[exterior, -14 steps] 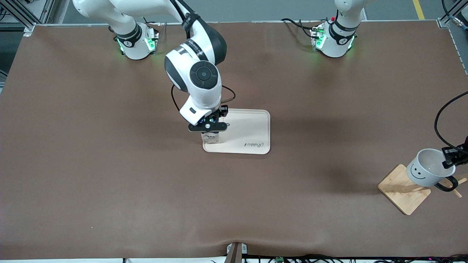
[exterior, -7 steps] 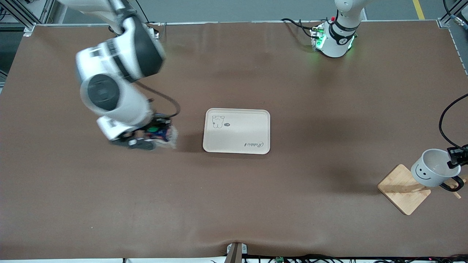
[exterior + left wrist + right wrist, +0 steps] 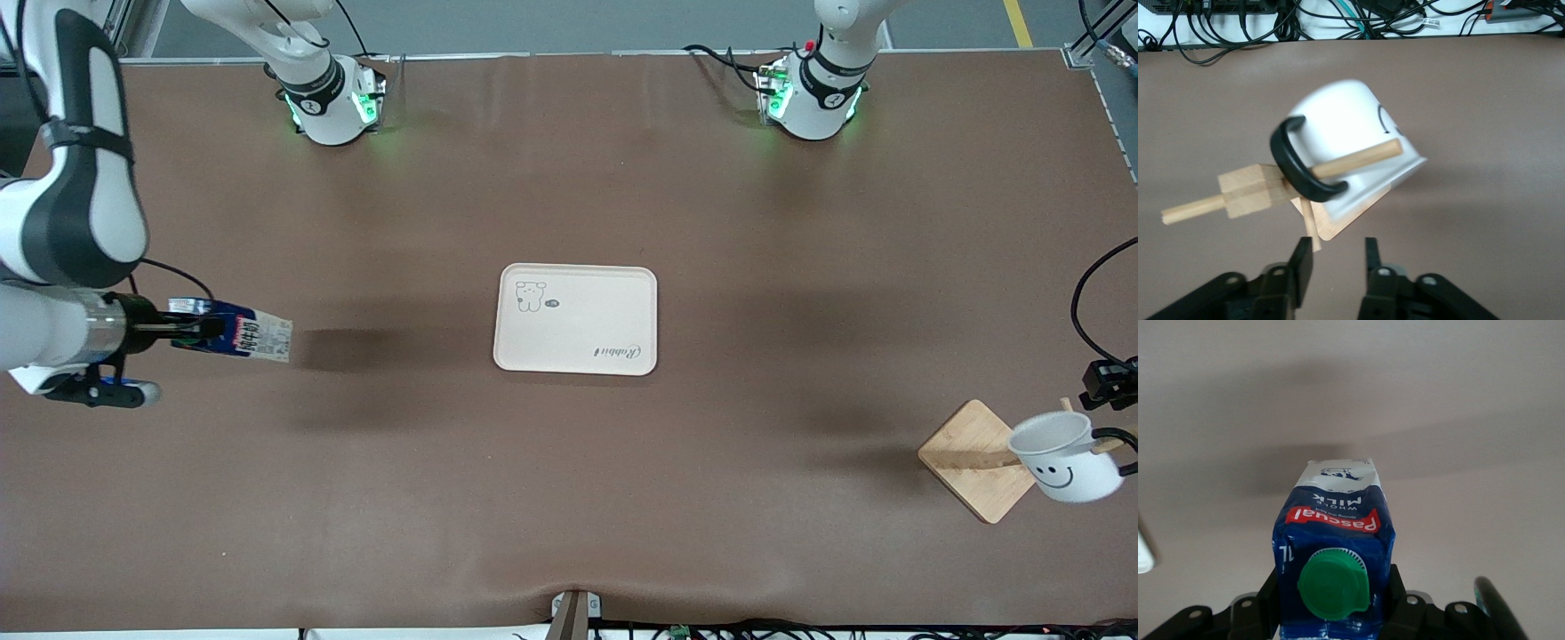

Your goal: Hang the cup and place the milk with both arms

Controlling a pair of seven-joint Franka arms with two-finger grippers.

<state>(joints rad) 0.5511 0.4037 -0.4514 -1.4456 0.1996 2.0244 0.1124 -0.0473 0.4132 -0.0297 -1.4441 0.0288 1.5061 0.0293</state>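
Milk aloft, cup on the peg

The right gripper (image 3: pixel 191 331) clamps the milk (image 3: pixel 238 332) sideways over the right arm's end of the table — the cup (image 3: pixel 1065 469) hangs tilted on the wooden rack (image 3: pixel 978 460), the left gripper (image 3: pixel 1107 380) just above

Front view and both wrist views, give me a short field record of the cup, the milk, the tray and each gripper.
cup: small white smiley mug, black loop handle on the wooden rack's peg
milk: dark blue green-capped carton, lying sideways in the air
tray: cream rectangular tray, mid-table, nothing on it
left gripper: open, off the mug
right gripper: shut on the carton, over the right arm's end of the table
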